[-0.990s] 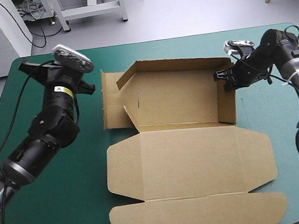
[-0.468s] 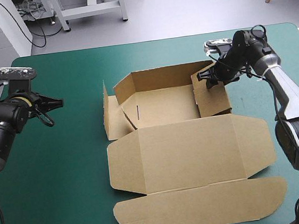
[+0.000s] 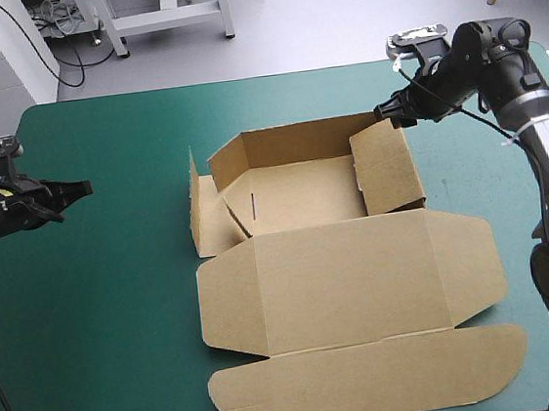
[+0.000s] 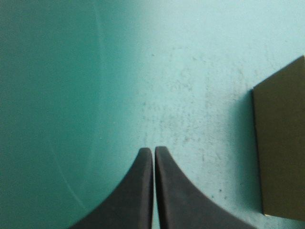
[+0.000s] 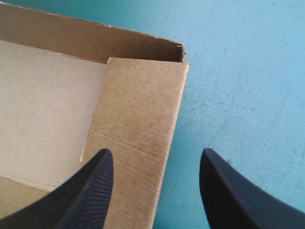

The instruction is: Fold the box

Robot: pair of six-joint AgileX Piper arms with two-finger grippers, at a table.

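The brown box [image 3: 339,258] lies in the middle of the teal-green table. Its back wall [image 3: 297,142] stands up, and the wide lid [image 3: 373,391] lies flat toward the front edge. The right side wall [image 3: 389,169] leans in over the floor; in the right wrist view this wall [image 5: 138,124] is ahead of the fingers. My right gripper [image 3: 386,112] [image 5: 155,157] is open, just outside the box's far right corner, holding nothing. At the table's left edge my left gripper [image 3: 78,190] [image 4: 153,151] is shut and empty, far from the box, with a board edge [image 4: 281,143] ahead and to one side.
The box's left side flap [image 3: 202,213] stands loosely, with an inner tab [image 3: 236,214] tilted beside it. Bare teal-green cover [image 3: 121,330] stretches between the left gripper and the box. More open cover [image 3: 486,164] lies right of the box.
The left arm has pulled back from the box's left flap to the table's left edge. The right gripper pushed the right wall inward, then drew back to the far right corner.
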